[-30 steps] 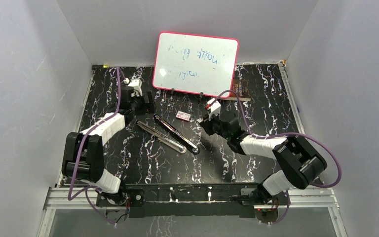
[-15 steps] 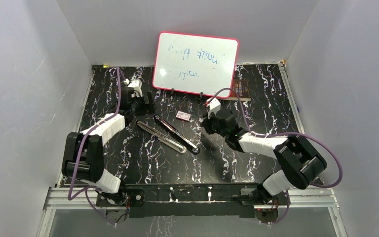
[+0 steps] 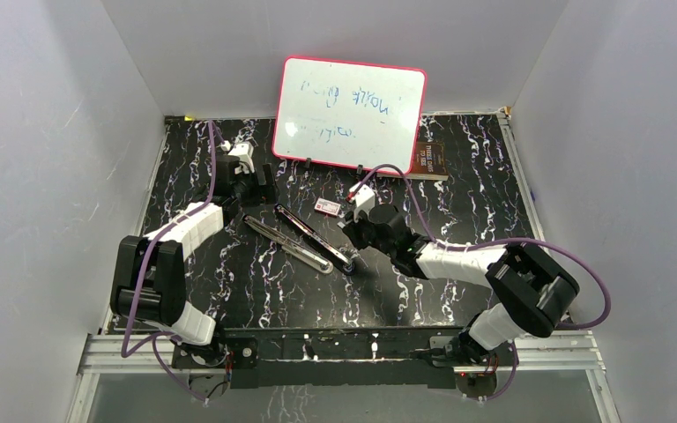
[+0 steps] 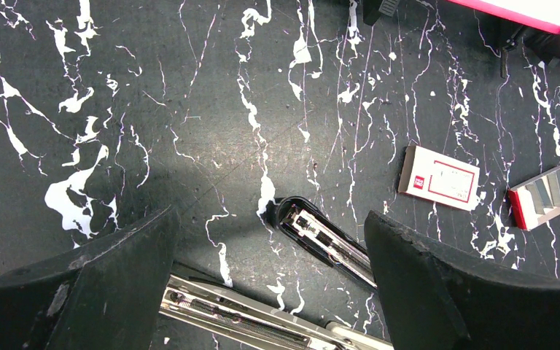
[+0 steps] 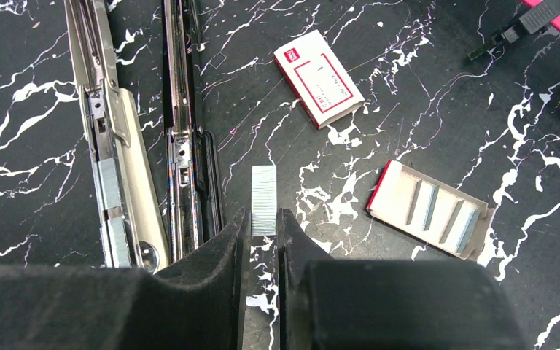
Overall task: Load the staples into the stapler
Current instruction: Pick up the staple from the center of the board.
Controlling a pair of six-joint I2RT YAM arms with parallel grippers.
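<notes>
Two staplers lie opened flat on the table, a beige and silver one [image 3: 289,244] beside a black one [image 3: 315,239]. In the right wrist view the beige and silver one holds short grey strips, and the black one [image 5: 186,146] lies right of it. My right gripper [image 5: 264,222] is shut on a strip of staples [image 5: 264,197], just right of the black stapler's near end. It hovers by that end in the top view [image 3: 350,231]. My left gripper [image 4: 268,230] is open and empty over the staplers' far ends [image 4: 319,237], at the far left [image 3: 256,189].
A small white box with red label [image 5: 319,78] lies beyond the staplers. An open red-edged tray [image 5: 432,211] with several staple strips sits right of my right gripper. A whiteboard [image 3: 350,113] stands at the back, and a brown book [image 3: 429,160] lies by it.
My right gripper has moved left and a little nearer, carrying the staple strip up to the black stapler's near end. The left arm has not moved.
</notes>
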